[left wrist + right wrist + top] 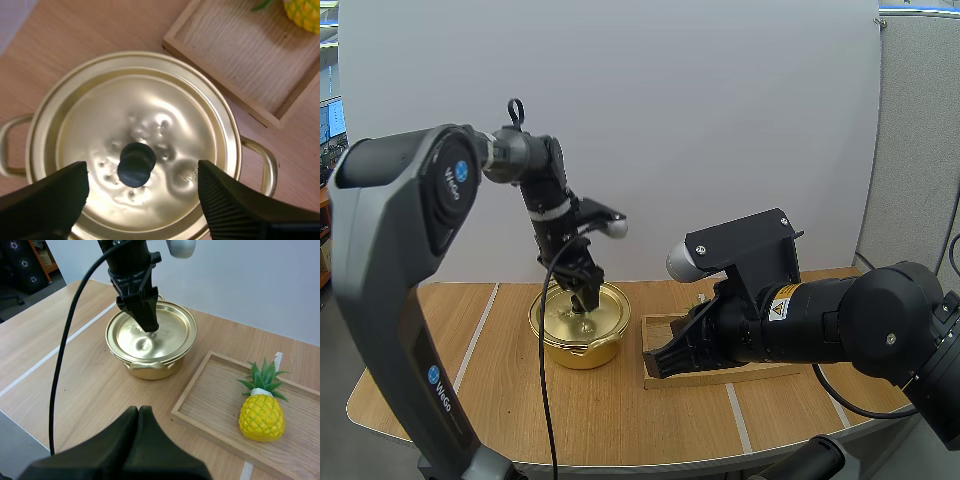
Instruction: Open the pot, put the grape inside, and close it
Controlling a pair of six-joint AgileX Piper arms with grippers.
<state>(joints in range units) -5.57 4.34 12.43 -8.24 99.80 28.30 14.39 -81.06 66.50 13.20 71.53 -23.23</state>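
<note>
pot (582, 352): on the tabletop (500, 400), lid (165, 100) on | left end effector (142, 170): right over the pot, fingers apart, one each side of the black knob (136, 164), not touching | right end effector (139, 412): beside the pot, fingers together, holding nothing | wooden tray (200, 405): just beside the pot, yellow pineapple (261, 415) inside

tray (658, 330) mostly behind right arm
</note>
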